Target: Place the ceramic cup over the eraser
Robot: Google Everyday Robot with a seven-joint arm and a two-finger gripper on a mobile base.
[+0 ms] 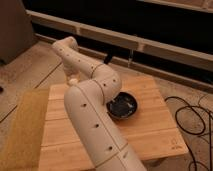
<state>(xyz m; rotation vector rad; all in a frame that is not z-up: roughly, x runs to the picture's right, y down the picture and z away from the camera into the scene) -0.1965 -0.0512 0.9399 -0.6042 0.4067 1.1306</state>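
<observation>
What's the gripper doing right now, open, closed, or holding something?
Gripper: hidden behind the white robot arm over the light wooden table, beside the shallow black bowl; it is partly open and still opening.

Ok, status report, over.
Gripper hidden behind the arm. Ceramic cup and eraser not visible. Black bowl on the wooden table, partly behind the arm.
</observation>
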